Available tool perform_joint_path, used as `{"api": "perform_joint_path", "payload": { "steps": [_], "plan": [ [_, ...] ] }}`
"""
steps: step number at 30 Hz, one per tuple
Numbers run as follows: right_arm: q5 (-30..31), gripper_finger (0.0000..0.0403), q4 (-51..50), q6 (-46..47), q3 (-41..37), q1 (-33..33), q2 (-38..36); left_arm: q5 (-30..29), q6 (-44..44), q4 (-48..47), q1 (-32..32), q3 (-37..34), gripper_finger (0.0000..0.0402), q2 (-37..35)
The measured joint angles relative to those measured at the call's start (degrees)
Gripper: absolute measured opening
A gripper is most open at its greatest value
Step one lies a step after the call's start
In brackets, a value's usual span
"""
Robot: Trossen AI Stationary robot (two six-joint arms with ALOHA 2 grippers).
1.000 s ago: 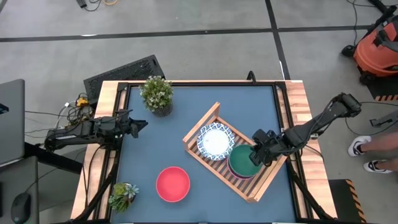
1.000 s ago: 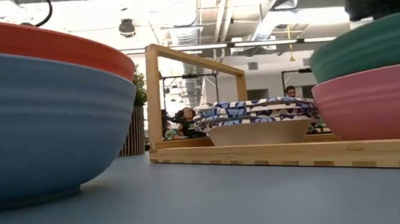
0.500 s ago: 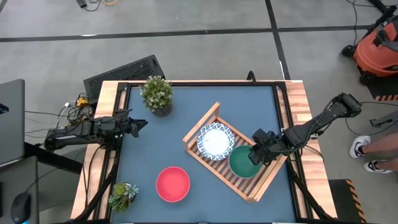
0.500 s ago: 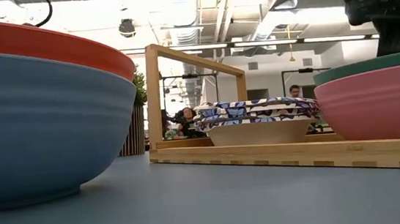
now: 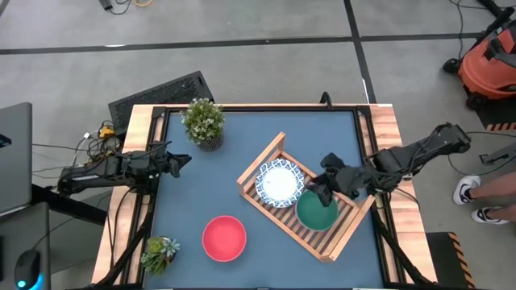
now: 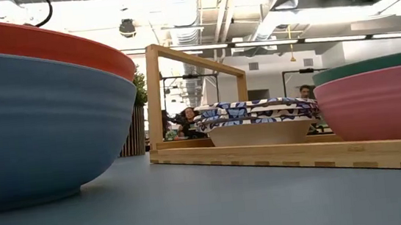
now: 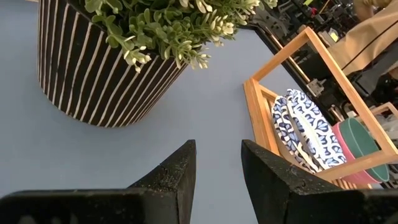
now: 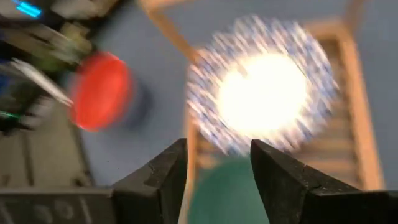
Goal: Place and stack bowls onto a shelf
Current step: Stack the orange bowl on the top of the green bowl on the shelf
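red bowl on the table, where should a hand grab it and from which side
Probably by the rim. The red bowl sits upright and nested in a blue bowl, so only its thin top edge is exposed. Come from above, one finger inside and one outside the rim. The edge facing the left hand looks easiest; the potted plant stands clear of it.

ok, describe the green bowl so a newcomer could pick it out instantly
Find the slatted wooden shelf lying at an angle on the blue table's right half. The green bowl sits inside it, nested on a pink bowl, beside the blue-patterned white bowls. It is the only green one; the right gripper is above it.
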Motion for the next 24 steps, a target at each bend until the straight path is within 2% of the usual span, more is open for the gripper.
{"api": "perform_joint_path", "payload": {
  "steps": [5, 8, 13, 24],
  "plan": [
    [1.3, 0.0183, 7.1, -13.6, 8.8, -2.9, 6.6, 0.0, 0.0, 0.0, 0.0, 0.0, 0.0112, 0.0],
    [1.0, 0.0171, 7.3, -20.0, 14.2, -4.2, 13.9, 0.2, 0.0, 0.0, 0.0, 0.0, 0.0112, 0.0],
    [-2.8, 0.0165, 7.6, -28.1, 24.7, -5.2, 27.1, 1.4, 0.0, 0.0, 0.0, 0.0, 0.0112, 0.0],
    [-7.6, 0.0166, 7.4, -33.0, 44.9, -5.6, 50.5, 2.3, 1.5, -0.2, 0.0, 0.0, 0.0112, 0.0]
  ]
}}
